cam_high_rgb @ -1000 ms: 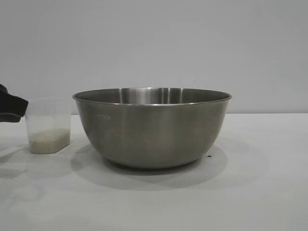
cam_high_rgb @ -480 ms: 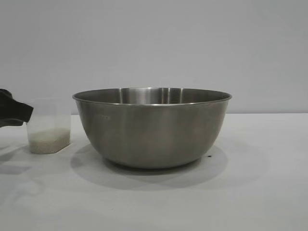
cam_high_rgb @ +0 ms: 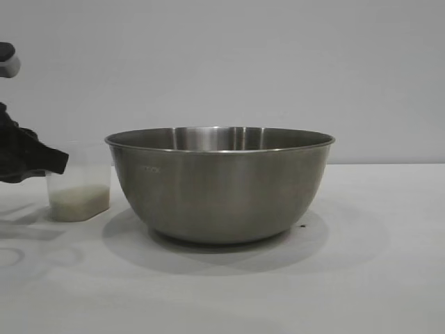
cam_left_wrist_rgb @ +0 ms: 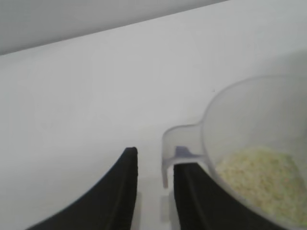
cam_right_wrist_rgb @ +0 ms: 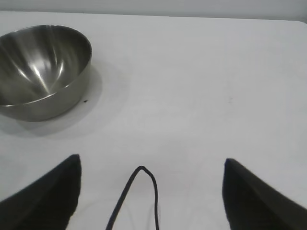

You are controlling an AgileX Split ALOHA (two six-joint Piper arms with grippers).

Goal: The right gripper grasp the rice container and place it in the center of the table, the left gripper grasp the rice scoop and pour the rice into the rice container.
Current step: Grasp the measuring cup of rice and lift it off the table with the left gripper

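Note:
The rice container (cam_high_rgb: 219, 184), a large steel bowl, stands empty mid-table and also shows in the right wrist view (cam_right_wrist_rgb: 43, 67). Left of it stands the rice scoop (cam_high_rgb: 78, 191), a small translucent cup with rice (cam_high_rgb: 73, 202) in its bottom. My left gripper (cam_high_rgb: 59, 163) reaches the scoop's upper left side. In the left wrist view its fingers (cam_left_wrist_rgb: 157, 159) stand a little apart astride the handle of the scoop (cam_left_wrist_rgb: 249, 120): one finger lies inside the loop, the other clear of it. The rice (cam_left_wrist_rgb: 259, 177) fills the cup's floor. My right gripper (cam_right_wrist_rgb: 151, 163) hangs wide open over bare table, far from the bowl.
The white table (cam_high_rgb: 361, 264) stretches to the right of the bowl. A thin black cable (cam_right_wrist_rgb: 141, 191) loops between the right fingers. A small dark speck (cam_high_rgb: 302, 226) lies by the bowl's base. A plain grey wall closes the back.
The left gripper has come in from the left edge towards the scoop and now overlaps its top. The scoop has shifted slightly right, towards the bowl. The bowl has not moved.

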